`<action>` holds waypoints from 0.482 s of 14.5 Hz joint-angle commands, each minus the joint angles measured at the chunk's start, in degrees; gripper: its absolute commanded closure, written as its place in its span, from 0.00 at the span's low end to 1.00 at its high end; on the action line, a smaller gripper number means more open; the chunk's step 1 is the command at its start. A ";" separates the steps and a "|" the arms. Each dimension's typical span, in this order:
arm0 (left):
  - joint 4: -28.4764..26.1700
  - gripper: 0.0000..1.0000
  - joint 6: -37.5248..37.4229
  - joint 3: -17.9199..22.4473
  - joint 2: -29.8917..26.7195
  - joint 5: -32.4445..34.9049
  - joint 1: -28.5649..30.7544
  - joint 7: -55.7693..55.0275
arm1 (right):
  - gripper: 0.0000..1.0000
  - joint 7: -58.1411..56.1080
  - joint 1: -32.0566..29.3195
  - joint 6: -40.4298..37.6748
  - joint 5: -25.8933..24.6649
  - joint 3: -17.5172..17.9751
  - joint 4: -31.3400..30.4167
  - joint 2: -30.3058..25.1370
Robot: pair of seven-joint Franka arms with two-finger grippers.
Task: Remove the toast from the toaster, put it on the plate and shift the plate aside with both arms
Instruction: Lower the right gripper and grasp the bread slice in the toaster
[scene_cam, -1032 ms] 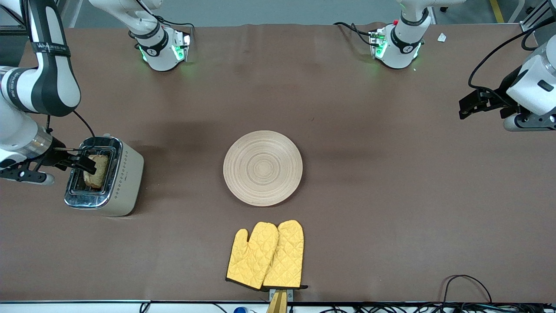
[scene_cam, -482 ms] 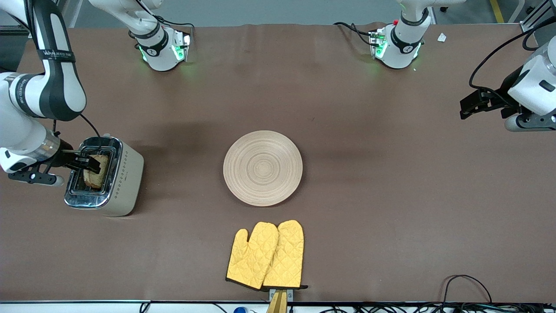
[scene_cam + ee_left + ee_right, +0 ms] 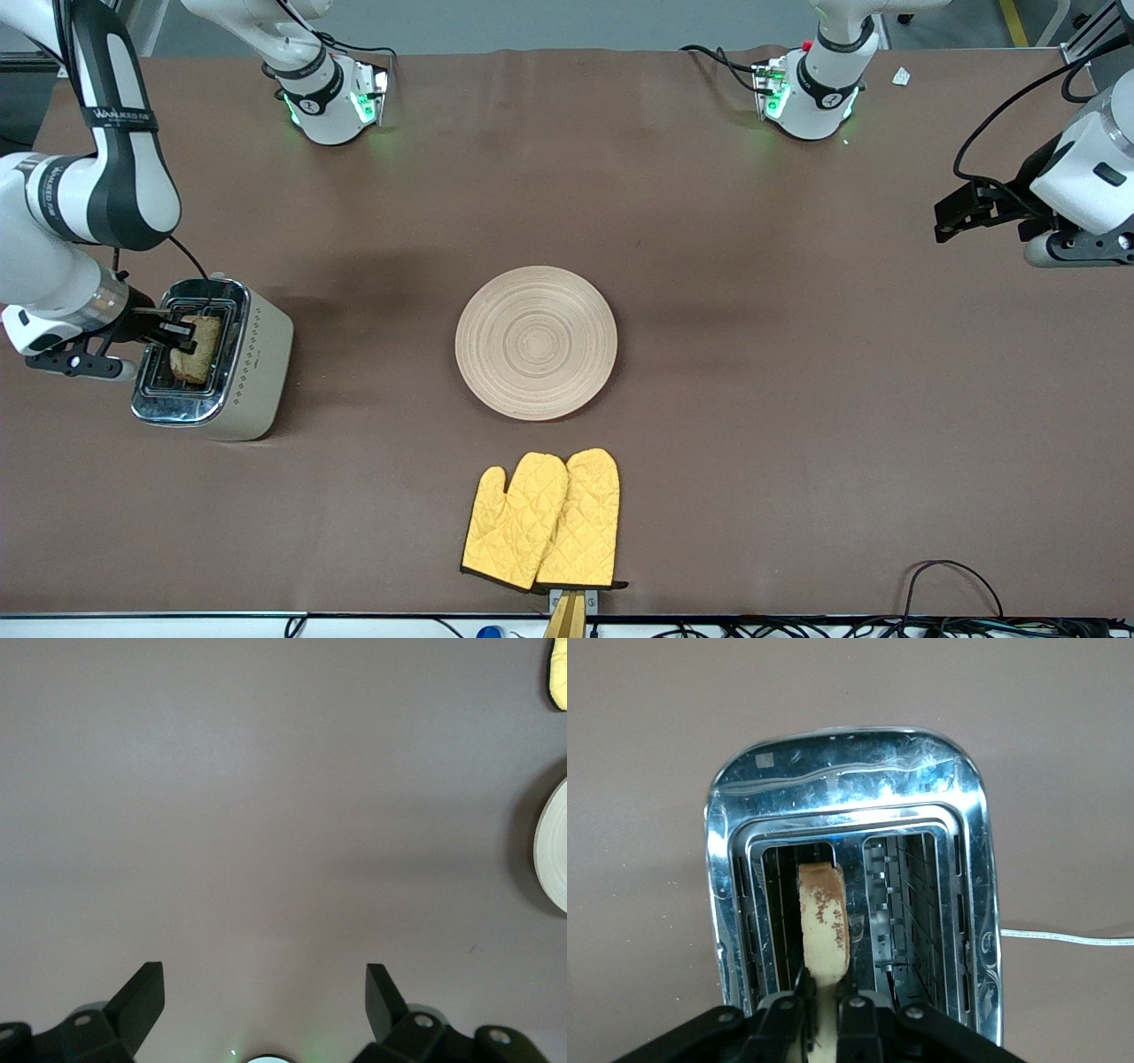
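Observation:
The toast (image 3: 200, 348) stands upright in a slot of the silver toaster (image 3: 257, 372) at the right arm's end of the table. My right gripper (image 3: 182, 334) is shut on the toast's top edge; in the right wrist view the toast (image 3: 824, 921) sits pinched between the black fingers (image 3: 784, 1014) over the toaster (image 3: 850, 780). The round beige wooden plate (image 3: 536, 342) lies at the table's middle, bare; its rim shows in the left wrist view (image 3: 554, 859). My left gripper (image 3: 961, 213) is open and empty in the air over the left arm's end of the table, its fingertips (image 3: 142, 992) wide apart.
Two yellow quilted oven mitts (image 3: 542, 521) lie side by side nearer the front camera than the plate; a mitt's edge shows in the left wrist view (image 3: 558, 673). Cables (image 3: 948, 585) lie at the table's front edge toward the left arm's end.
The right arm has shifted slightly over the toaster with its gripper closing on the toast. The left arm has barely moved.

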 commanded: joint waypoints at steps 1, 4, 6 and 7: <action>0.93 0.00 -1.05 -0.16 0.13 -0.57 0.27 0.91 | 1.00 0.53 -0.44 -0.51 0.05 0.20 0.37 -1.03; 0.93 0.00 -1.05 -0.16 0.13 -0.57 0.36 0.91 | 1.00 0.53 -0.09 -7.43 0.05 0.37 4.05 -4.53; 0.93 0.00 -1.05 -0.16 0.04 -0.57 0.45 1.00 | 1.00 2.54 1.31 -17.35 0.05 0.55 10.19 -7.18; 0.84 0.00 -1.05 -0.16 0.04 -0.57 0.45 1.00 | 1.00 4.03 2.45 -21.57 0.05 0.55 13.44 -7.54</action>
